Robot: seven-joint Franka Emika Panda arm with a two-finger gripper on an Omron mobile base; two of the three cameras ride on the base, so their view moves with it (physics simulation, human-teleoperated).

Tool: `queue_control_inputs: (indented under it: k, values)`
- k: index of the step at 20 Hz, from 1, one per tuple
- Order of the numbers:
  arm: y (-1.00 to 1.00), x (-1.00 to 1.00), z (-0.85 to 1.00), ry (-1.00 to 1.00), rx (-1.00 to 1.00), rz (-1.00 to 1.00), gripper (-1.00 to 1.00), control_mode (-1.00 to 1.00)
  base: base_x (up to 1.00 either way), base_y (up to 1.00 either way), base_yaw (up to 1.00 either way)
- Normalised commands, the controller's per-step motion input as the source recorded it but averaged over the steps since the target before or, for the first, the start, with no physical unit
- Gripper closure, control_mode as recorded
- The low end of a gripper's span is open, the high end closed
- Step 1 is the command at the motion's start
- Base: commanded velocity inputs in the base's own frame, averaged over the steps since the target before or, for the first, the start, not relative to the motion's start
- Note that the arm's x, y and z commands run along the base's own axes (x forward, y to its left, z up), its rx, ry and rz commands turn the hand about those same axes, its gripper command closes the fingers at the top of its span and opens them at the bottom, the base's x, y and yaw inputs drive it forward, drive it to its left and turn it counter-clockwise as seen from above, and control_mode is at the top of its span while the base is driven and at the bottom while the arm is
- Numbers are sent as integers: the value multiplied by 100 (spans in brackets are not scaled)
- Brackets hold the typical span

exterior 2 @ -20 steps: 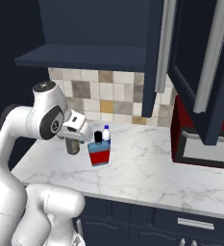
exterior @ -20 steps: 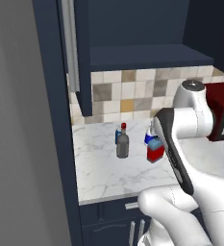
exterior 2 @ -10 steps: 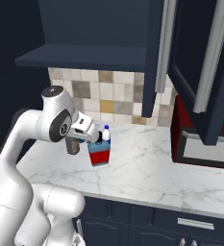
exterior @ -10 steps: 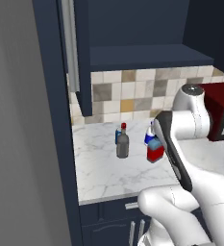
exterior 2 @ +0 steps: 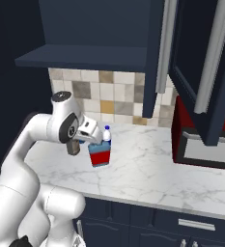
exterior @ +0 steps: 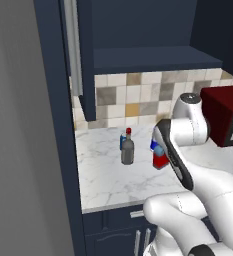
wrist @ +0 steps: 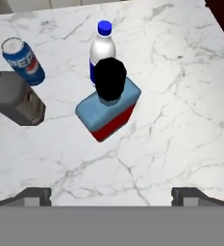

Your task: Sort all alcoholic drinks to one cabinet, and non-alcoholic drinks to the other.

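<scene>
Gripper, now nearer, hovers open above red bottle.

Blue can, white-veined marble counter

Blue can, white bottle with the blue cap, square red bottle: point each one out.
blue can (wrist: 24,61), hand view, on its side wall.
white bottle (wrist: 102,50), hand view, on its shoulder.
square red bottle (wrist: 114,111), hand view, on its top face.

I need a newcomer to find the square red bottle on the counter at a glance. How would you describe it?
Look at the white marble counter under the navy wall cabinets, where four drinks stand grouped together. The square red bottle stands right in front of the white bottle with the blue cap, to the right of the blue can in the hand view. It alone is squat and square, red below a blue shoulder, with a black cap.
</scene>
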Motion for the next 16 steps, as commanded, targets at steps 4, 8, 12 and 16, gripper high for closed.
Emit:
queue_control_inputs:
  k: [4,8,12,16]
  values:
    - [0,15,-38,0,0,0,-100,-100,0,0,0]
    - [-6,17,-18,0,0,0,-100,-100,0,0,0]
    - [-11,15,0,-2,0,0,-100,-100,0,0,0]
    - [-8,14,0,-3,0,0,-100,-100,0,0,0]
